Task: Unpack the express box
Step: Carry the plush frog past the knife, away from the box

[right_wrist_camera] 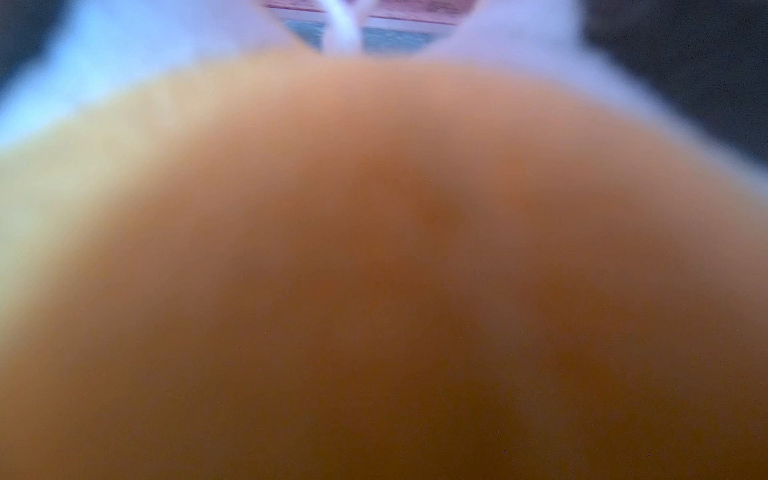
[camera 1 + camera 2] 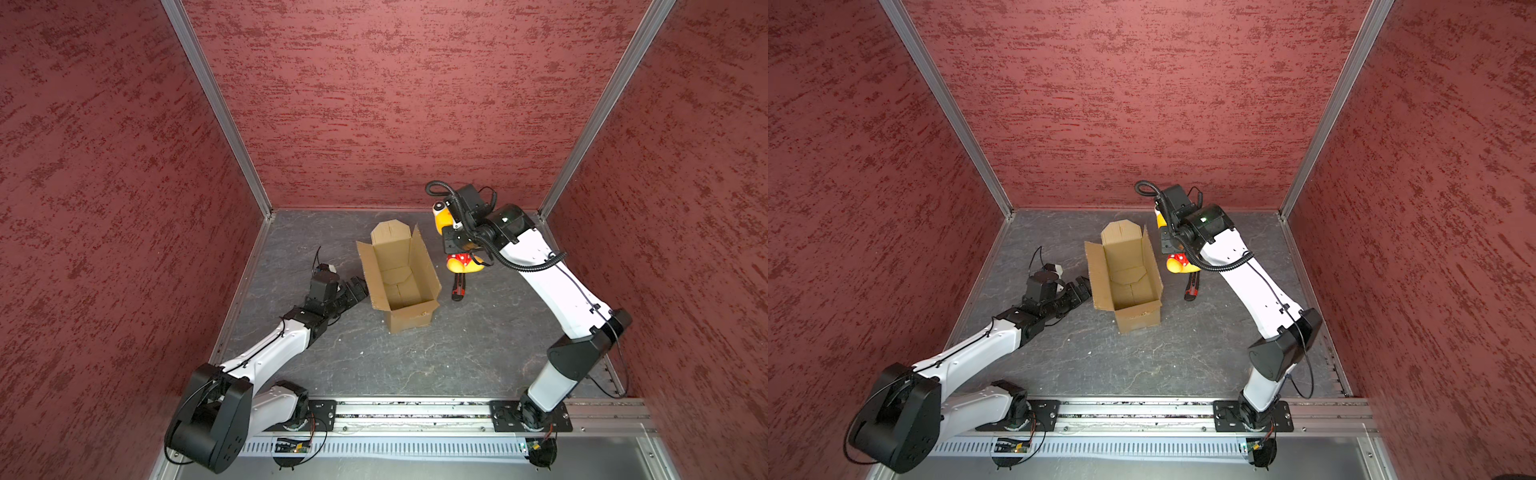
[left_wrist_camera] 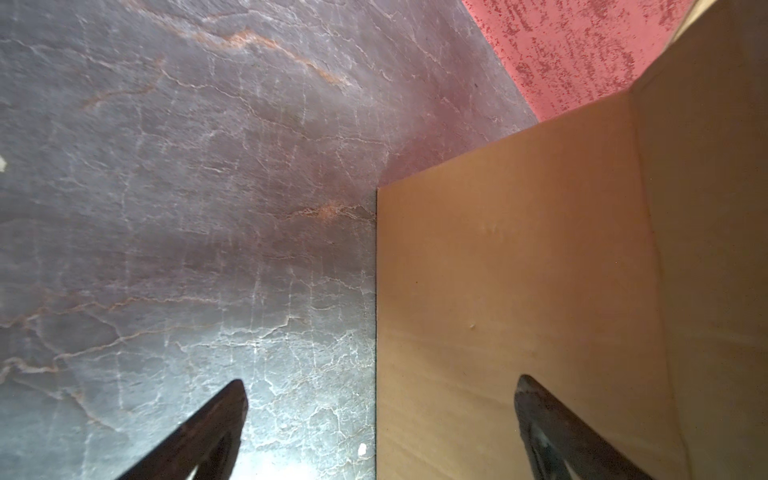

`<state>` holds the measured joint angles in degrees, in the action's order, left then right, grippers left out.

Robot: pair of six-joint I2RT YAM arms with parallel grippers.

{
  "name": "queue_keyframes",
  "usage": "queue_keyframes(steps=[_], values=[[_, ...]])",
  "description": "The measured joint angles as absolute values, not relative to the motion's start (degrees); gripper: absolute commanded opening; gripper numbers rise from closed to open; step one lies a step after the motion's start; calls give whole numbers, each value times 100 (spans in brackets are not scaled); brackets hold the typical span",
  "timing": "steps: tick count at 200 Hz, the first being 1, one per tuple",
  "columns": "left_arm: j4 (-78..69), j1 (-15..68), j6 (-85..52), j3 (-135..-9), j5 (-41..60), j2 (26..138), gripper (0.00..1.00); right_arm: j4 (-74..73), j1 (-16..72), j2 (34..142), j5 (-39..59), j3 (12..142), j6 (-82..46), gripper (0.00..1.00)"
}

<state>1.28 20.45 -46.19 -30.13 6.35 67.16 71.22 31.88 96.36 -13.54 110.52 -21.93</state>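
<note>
Blocking right wrist view: blurred plush toy [image 1: 374, 270] in right jaws.

The right wrist view is almost wholly an out-of-focus orange blur: the plush toy [image 1: 374, 270] sits close against the lens and no detail can be read. In both top views the right arm [image 2: 552, 282] covers the toy's middle, and the fingertips of the right gripper [image 2: 456, 245] are hidden. The far end of the box cutter [image 2: 458, 289] lies hidden under the toy. In the left wrist view the express box [image 3: 540, 291] runs off the frame, and the edge cuts off the left gripper [image 3: 380, 386] at its fingers [image 3: 208, 432].
</note>
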Motion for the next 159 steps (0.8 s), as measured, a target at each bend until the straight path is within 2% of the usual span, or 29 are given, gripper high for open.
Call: queue_keyframes(steps=[85,159], values=[[318,2198,-4619,-3173,432,6740,100,5837,1581,9109,-980,8735,-1846,7],[589,2263,-4619,-3175,261,6622,100,4834,596,9223,-528,8049,-1581,7]])
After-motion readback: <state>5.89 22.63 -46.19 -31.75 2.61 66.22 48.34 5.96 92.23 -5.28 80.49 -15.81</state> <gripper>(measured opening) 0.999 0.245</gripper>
